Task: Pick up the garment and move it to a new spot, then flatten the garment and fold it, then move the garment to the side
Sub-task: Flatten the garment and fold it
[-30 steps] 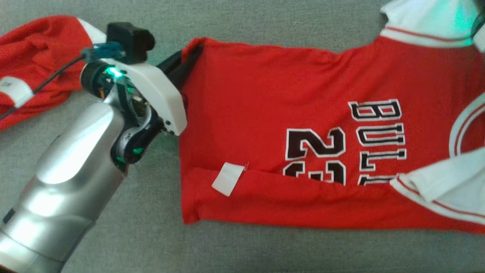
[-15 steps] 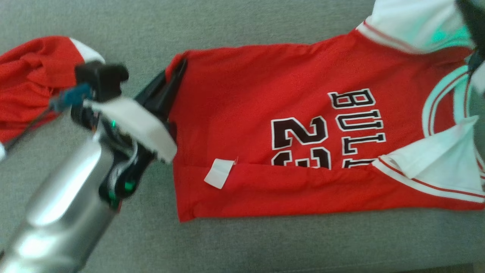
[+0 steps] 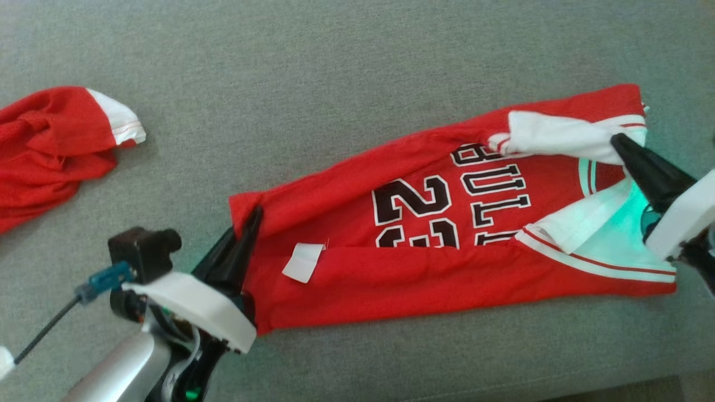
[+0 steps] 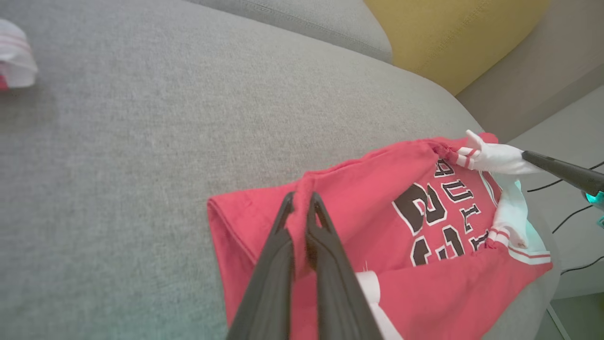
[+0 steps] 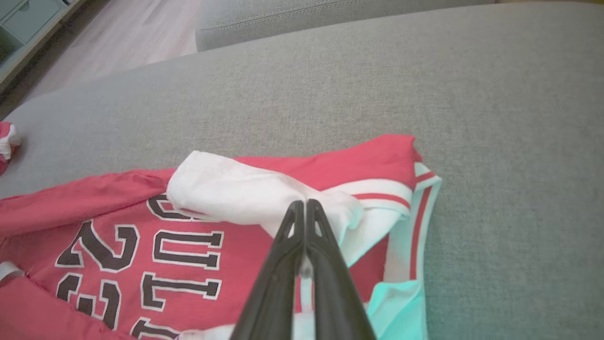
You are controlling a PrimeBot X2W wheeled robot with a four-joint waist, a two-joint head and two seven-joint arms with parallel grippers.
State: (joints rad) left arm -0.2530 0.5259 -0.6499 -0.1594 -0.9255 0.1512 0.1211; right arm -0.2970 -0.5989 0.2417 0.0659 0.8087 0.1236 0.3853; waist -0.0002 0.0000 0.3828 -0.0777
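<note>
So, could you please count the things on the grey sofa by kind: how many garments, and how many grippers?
Garments: 2, the red jersey and the crumpled red garment to its left.
Grippers: 2, the left gripper and the right gripper, each shut on the red jersey.
Total: 4.

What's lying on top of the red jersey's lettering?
A white sleeve, pinched by the right hand, covers one end of the lettering; a folded flap of the jersey hides the numerals' lower edge.
</note>
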